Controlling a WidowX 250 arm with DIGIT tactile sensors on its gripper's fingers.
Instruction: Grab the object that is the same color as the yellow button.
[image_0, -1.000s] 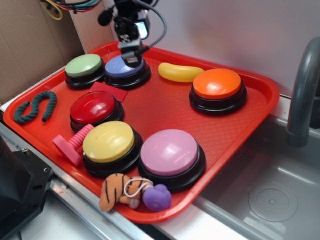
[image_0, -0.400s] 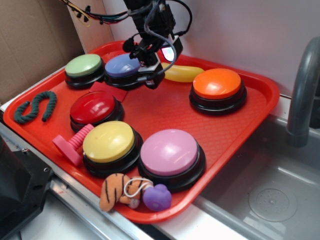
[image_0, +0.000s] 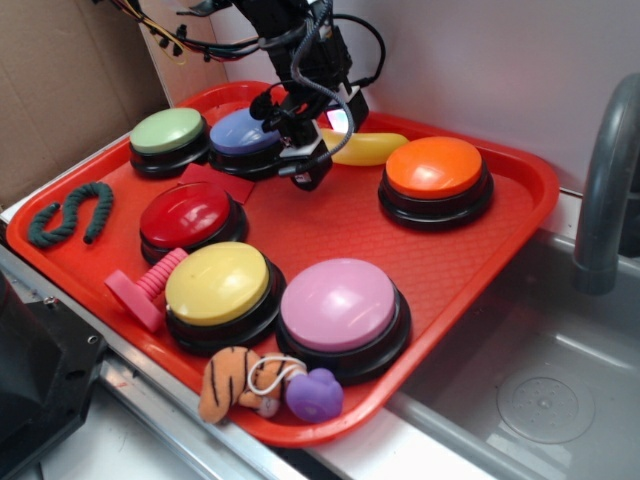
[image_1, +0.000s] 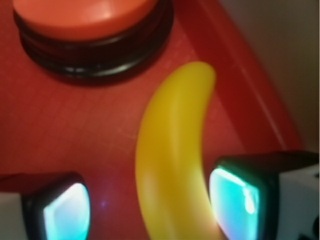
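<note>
Banana (image_1: 175, 155) between open end effector (image_1: 150, 205) fingers

1. We see the banana (image_1: 175, 165) lying on the tray (image_1: 60, 125) between our jaws, close against the right one.
2. Ahead of the jaws and to the left stands a button (image_1: 90, 30).
3. The tray's rim (image_1: 240, 85) runs ahead on the right, beyond the banana.

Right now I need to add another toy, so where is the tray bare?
Bare tray lies between the red button, orange button and pink button, and along the right rim. The left and front edges are crowded; the pincer straddles the banana.
</note>
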